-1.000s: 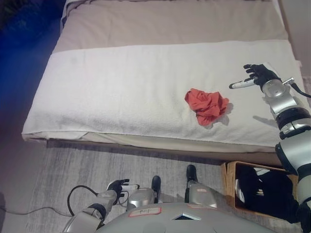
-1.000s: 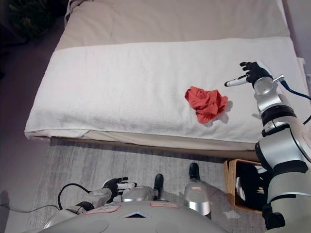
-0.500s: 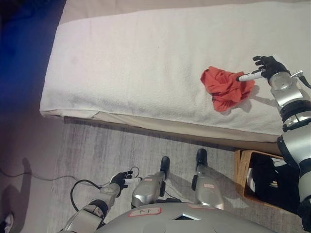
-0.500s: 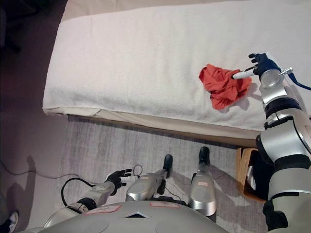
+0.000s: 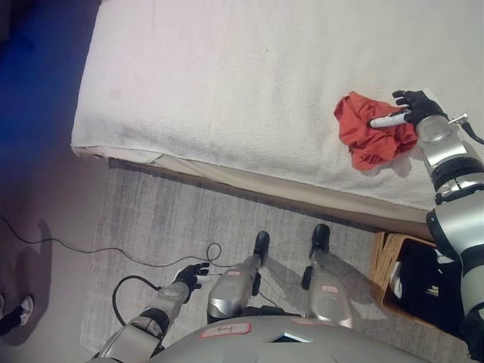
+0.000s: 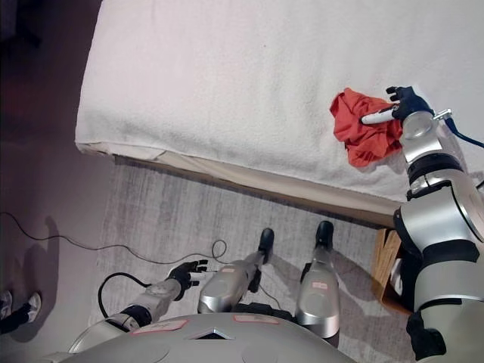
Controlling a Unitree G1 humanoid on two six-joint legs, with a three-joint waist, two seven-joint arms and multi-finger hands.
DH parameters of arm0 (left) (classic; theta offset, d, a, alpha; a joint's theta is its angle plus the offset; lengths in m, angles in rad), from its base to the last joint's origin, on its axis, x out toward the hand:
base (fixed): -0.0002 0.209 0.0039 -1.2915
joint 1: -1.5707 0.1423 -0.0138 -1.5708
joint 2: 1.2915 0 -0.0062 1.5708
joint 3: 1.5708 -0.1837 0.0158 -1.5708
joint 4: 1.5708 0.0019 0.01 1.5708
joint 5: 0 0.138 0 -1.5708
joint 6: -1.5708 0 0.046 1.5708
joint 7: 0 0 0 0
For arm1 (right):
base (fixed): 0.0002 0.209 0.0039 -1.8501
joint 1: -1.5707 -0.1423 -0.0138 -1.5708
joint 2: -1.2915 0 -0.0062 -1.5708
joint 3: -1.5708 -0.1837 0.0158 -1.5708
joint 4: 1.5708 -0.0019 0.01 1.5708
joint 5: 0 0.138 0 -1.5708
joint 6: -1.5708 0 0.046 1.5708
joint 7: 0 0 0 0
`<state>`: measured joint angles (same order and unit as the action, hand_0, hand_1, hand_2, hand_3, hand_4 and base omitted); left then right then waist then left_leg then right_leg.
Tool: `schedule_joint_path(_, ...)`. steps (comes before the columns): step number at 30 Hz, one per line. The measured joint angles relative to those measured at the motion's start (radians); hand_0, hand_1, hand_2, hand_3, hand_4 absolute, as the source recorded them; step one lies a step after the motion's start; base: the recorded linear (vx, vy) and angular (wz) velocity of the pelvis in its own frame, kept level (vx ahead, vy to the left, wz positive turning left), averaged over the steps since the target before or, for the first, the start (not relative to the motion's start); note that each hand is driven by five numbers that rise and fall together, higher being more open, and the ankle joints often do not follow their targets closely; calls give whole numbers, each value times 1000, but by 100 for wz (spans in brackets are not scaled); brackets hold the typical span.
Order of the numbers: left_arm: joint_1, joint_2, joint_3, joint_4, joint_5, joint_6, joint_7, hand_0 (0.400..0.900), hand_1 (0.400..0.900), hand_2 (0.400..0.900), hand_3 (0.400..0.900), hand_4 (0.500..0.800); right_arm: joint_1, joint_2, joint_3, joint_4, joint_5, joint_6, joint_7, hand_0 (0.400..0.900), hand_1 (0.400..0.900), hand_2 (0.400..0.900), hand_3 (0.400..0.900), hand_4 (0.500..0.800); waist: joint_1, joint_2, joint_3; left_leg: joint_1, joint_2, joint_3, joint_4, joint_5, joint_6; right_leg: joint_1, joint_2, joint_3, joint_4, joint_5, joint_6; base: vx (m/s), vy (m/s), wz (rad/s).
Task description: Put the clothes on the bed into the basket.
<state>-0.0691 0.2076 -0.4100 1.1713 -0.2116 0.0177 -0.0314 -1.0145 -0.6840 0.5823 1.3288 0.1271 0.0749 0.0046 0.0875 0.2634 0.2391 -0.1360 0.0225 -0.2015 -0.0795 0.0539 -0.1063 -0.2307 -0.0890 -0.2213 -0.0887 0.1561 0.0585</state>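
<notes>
Person at far left: only the two feet show at the edge of the view, on the bare floor, well apart from the robot.
Left hand (image 5: 190, 275): hangs low over the grey rug (image 5: 151, 227), near the robot's own side, doing nothing; its fingers are relaxed and spread, and it holds nothing.
Bed (image 5: 227, 91): covered with a white blanket; the only piece of clothing that I can see on it is one red garment.
Red garment (image 5: 370, 136): lies on the white blanket near the front edge of the bed, at the right side. It is crumpled into a loose heap with many folds, soft and thin by its look, so I judge it will hang and stretch when it is lifted.
Right hand (image 5: 408, 110): is over the far right edge of the garment, touching it or just above it. One white-tipped finger (image 5: 386, 119) points straight across the cloth and the others are spread apart; nothing is pinched yet.
Basket (image 5: 387, 261): a brown wicker one, stands on the floor at the lower right, below the bed's edge; dark things are already inside.
Progress: the garment is not yet grasped, so closing the fingers, lifting and carrying to the basket are left.
</notes>
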Motion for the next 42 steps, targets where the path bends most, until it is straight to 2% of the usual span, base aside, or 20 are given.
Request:
schedule_joint_path(15, -3, 0, -1, -12, 0, -1, 0, 900, 900, 900, 900, 800, 0, 1, -34, 5, 21, 0, -22, 900, 900, 900, 900, 800, 1, 31, 21, -13, -12, -9, 1, 9, -5, -6, -14, -10, 0, 0, 0, 8, 2, 4)
schedule_joint_path(17, -3, 0, -1, -13, 0, 0, 0, 900, 900, 900, 900, 800, 0, 2, -38, 5, 23, 0, -24, 659, 659, 659, 659, 655, 0, 35, 21, -14, -12, -10, 2, 9, -5, -6, -14, -11, 0, 0, 0, 2, 5, -2)
schedule_joint_path(18, -3, 0, -1, -13, 0, 0, 0, 900, 900, 900, 900, 800, 0, 2, -38, 5, 23, 0, -25, 594, 594, 594, 594, 616, 0, 36, 21, -15, -12, -10, 2, 10, -6, -6, -14, -12, 0, 0, 0, 3, 10, -4)
schedule_joint_path(19, -3, 0, -1, -13, 0, 0, 0, 900, 900, 900, 900, 800, 0, 3, -38, 5, 23, 0, -26, 459, 459, 459, 459, 535, 0, 37, 21, -15, -12, -11, 2, 12, -10, -6, -14, -12, 0, 0, 0, 3, 9, -5)
schedule_joint_path(20, -3, 0, -1, -13, 0, 0, 0, 900, 900, 900, 900, 800, 0, 3, -39, 6, 23, 0, -27, 414, 414, 414, 414, 508, 0, 37, 21, -15, -13, -11, 2, 13, -11, -6, -15, -12, 0, 0, 0, 1, 7, -5)
schedule_joint_path(21, -3, 0, -1, -14, 0, 0, 0, 900, 900, 900, 900, 800, 0, 4, -39, 6, 23, 0, -30, 400, 400, 400, 400, 500, 0, 37, 21, -15, -13, -11, 2, 13, -11, -6, -14, -12, 0, 0, 0, -2, 13, -4)
schedule_joint_path(32, -6, -1, -1, -38, 0, 0, 0, 900, 900, 900, 900, 800, 5, 57, -39, 7, 38, 7, -32, 400, 400, 400, 400, 500, -2, 39, 19, -20, -14, 6, 3, 14, -11, -19, -14, 4, 1, 1, 0, -11, 16, -9)
schedule_joint_path(42, -49, -1, -1, -30, 0, 0, 2, 900, 900, 900, 900, 800, 5, 65, -38, 7, 59, 9, -32, 400, 400, 400, 400, 500, -4, 38, 20, -15, -15, 25, 9, 14, -11, -18, -13, 19, 2, 10, -6, -22, 10, -10)
